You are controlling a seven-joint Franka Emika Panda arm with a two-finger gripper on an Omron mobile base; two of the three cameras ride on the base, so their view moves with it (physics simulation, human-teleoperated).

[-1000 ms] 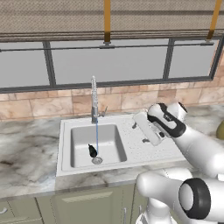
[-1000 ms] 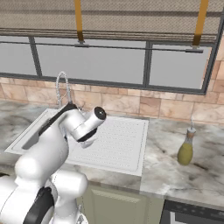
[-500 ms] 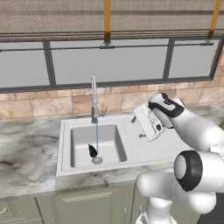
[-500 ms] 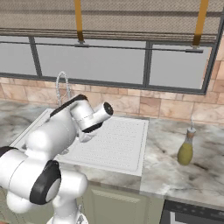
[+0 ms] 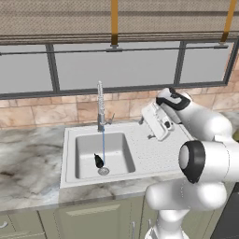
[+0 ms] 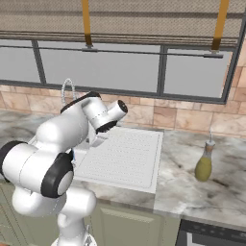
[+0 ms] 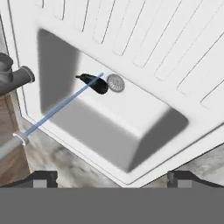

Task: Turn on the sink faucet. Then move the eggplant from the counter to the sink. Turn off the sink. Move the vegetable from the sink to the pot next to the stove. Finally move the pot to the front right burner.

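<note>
1. Done: sink faucet [image 5: 100, 105] running; eggplant [image 5: 98, 161] lies in sink [image 5: 70, 158] basin beside drain.
2. Gripper [image 7: 111, 177] spread apart, empty, above drainboard.
3. Left: shut water, eggplant to pot, pot to burner.

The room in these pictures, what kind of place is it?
Most likely a home kitchen, rendered rather than real. A white sink with a running faucet is set in a marble-look counter over pale green cabinets, with a brick-look wall and windows behind.

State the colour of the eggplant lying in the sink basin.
Very dark purple-black; the eggplant shows best in the hand view.
</note>
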